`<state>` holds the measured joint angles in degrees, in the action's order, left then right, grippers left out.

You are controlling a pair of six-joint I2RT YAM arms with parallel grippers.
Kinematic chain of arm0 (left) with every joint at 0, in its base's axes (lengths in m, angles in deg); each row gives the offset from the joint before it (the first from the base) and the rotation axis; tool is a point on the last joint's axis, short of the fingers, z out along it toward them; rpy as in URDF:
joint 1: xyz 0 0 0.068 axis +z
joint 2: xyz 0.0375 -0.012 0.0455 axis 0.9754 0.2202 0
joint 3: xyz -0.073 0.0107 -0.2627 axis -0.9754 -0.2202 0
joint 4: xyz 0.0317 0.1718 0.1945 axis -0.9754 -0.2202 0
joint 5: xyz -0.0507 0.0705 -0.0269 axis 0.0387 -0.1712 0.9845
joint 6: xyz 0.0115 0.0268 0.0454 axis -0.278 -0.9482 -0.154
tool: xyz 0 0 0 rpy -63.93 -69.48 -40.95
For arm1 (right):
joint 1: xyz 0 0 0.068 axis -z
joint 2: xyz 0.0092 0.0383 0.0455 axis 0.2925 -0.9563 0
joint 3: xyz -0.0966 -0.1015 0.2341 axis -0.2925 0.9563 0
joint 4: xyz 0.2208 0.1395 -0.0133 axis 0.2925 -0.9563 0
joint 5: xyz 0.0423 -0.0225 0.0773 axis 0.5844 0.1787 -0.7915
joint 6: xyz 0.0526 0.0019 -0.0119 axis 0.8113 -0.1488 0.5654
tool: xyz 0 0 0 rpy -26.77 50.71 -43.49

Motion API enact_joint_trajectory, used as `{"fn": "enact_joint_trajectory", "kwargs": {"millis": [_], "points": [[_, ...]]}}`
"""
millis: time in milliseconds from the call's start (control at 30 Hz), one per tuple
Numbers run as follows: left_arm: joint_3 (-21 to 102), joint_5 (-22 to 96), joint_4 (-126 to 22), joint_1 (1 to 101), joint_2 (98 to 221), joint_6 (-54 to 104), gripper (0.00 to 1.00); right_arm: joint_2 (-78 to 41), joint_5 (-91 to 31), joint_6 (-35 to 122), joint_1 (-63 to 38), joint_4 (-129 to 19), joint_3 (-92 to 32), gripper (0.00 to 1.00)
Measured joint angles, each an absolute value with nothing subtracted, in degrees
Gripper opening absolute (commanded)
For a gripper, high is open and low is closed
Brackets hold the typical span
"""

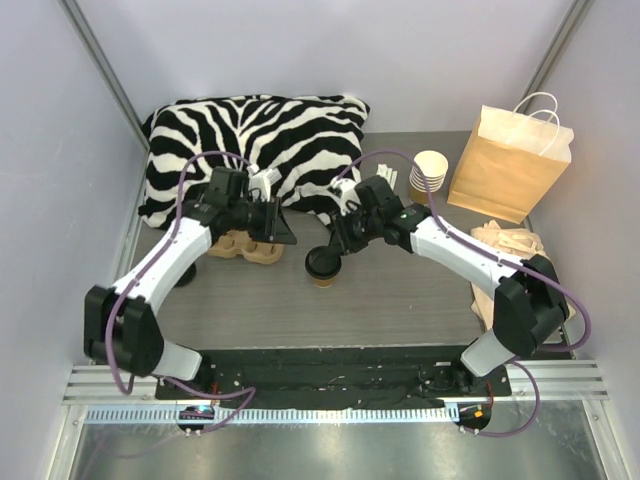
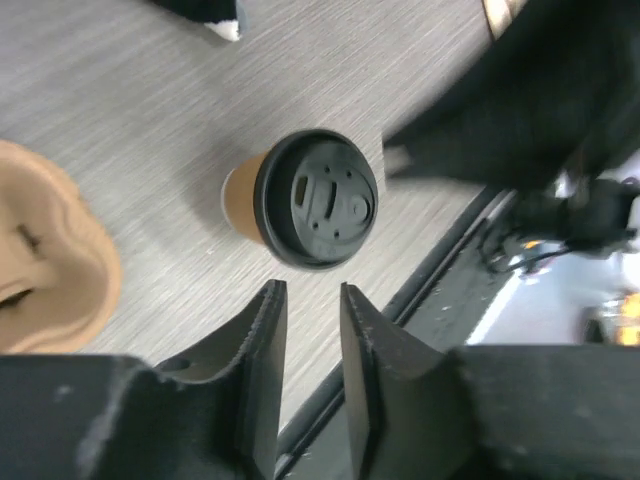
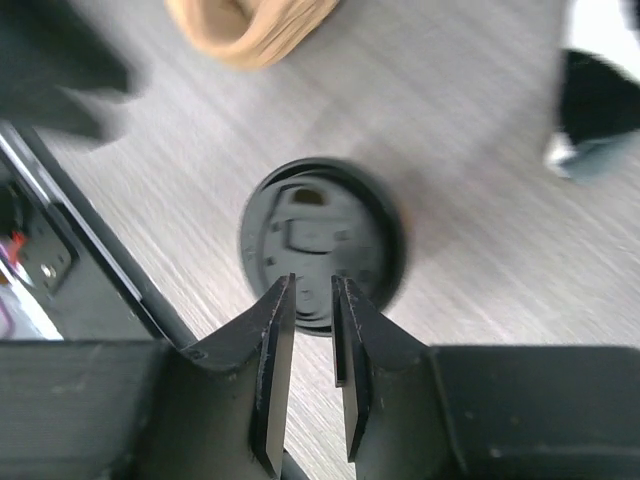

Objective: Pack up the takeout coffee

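Just beneath right hand [image 3: 312, 285], takeout coffee [image 3: 320, 225] upright, left hand [image 2: 305, 290] nearby

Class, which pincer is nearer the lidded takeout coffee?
Right. The right pincer hangs directly over the takeout coffee, tips above its lid's edge. The left pincer is off to its left in the overhead view, bare table between them.
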<state>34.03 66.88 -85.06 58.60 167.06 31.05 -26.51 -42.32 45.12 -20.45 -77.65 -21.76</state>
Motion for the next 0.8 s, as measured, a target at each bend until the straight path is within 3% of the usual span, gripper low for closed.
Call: {"fn": "enact_joint_trajectory", "kwargs": {"millis": [200,433,800], "points": [[31.7,61.2,-86.2,54.3,158.1,19.3,0.36,-28.2,-45.1,47.7,-16.1,-78.5,-23.7,0.31],[31.9,54.1,-86.1,43.1,161.7,11.9,0.31,-32.4,-46.9,49.1,-16.2,-78.4,-25.1,0.32],[30.2,53.9,-85.8,46.1,165.8,19.4,0.35,-33.9,-50.7,53.1,-14.7,-77.9,-23.5,0.32]]}}
